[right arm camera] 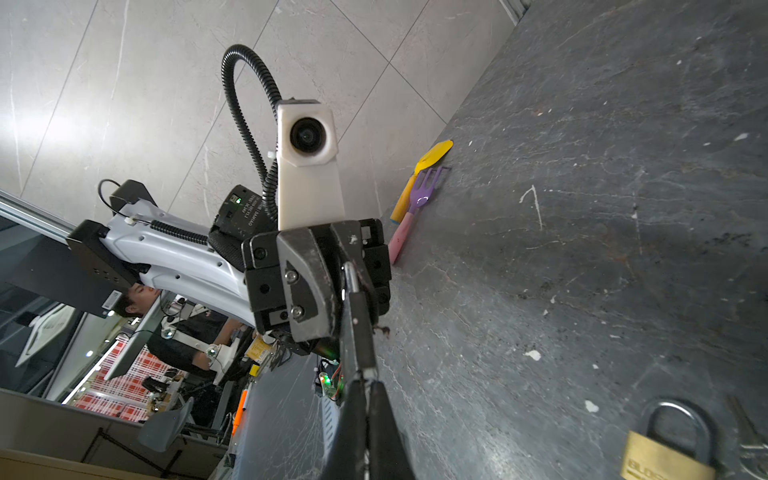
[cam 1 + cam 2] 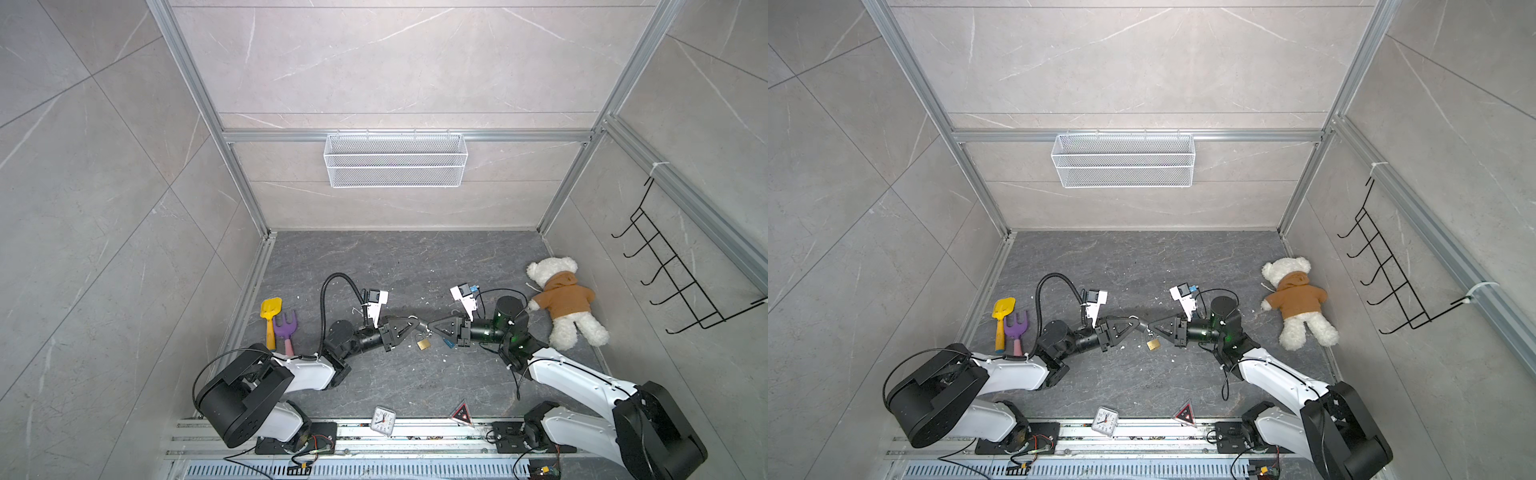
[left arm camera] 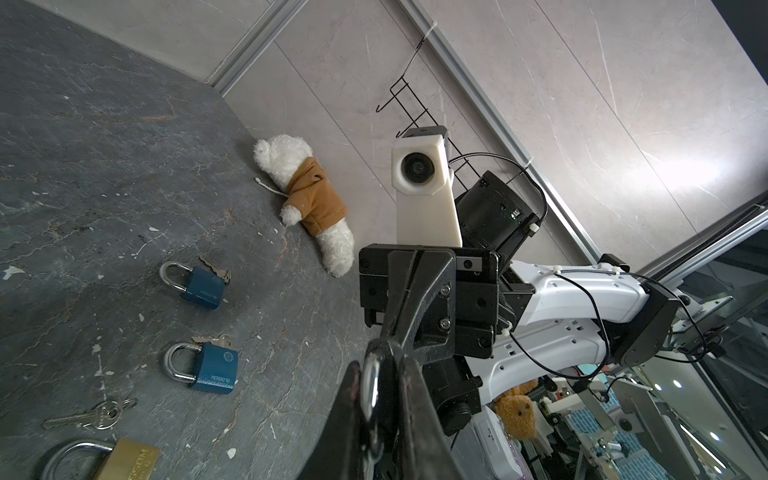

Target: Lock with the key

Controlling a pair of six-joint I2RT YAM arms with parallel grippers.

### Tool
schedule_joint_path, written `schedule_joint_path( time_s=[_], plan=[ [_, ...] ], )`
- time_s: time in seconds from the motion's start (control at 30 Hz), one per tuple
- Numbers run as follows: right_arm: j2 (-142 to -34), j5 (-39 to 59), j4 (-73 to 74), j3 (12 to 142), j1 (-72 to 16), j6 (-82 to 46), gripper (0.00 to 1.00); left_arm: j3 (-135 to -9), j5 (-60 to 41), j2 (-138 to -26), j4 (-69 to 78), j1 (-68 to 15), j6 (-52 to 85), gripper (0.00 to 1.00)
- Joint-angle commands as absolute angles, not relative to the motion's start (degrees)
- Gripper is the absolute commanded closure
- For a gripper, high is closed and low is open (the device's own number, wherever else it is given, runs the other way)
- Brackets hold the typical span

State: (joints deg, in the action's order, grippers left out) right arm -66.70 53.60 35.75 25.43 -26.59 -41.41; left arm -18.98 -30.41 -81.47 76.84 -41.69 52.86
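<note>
The left wrist view showed what both top views mostly hid under the right arm: two blue padlocks [image 3: 203, 284] [image 3: 216, 368], each with a key in it, lying on the tabletop [image 2: 395, 266]. A loose key [image 3: 93, 417] lay between them and the brass padlock [image 2: 424, 343]. That padlock was closed and lay flat on the tabletop, just beside the point where the two arms' tips met. The left jaws were nearly closed on a shiny shackle [image 3: 370, 386], but they hid its body. The right jaws were pressed together, tip to tip with the left. I could not tell whether they held anything. A bear [image 2: 563, 303] lay well off to the right, and a spade [image 2: 270, 316] and rake [image 2: 286, 328] to the left.
</note>
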Motion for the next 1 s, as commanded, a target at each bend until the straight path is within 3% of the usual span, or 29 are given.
schedule_joint_path(
  time_s=[0.0, 0.63, 0.77, 0.83, 0.97],
  plan=[
    [-66.1, 55.1, 37.2, 24.9, -26.7, -42.0, 1.00, -18.5, -26.5, -79.5, 81.0, -40.6, 51.9, 1.00],
    [-65.5, 55.2, 35.1, 24.5, -26.5, -40.0, 1.00, -14.6, -24.0, -74.3, 78.9, -35.1, 53.4, 1.00],
    [-66.0, 52.0, 33.1, 25.2, -26.3, -39.9, 1.00, -19.6, -28.3, -71.1, 61.1, -33.2, 49.5, 1.00],
    [-65.8, 48.3, 29.6, 25.7, -26.3, -37.9, 1.00, -26.8, -32.6, -68.5, 38.5, -33.1, 41.2, 1.00],
    [-65.0, 42.2, 27.3, 26.1, -26.1, -37.1, 1.00, -34.2, -27.8, -64.1, 8.7, -33.1, 29.1, 1.00]
  ],
)
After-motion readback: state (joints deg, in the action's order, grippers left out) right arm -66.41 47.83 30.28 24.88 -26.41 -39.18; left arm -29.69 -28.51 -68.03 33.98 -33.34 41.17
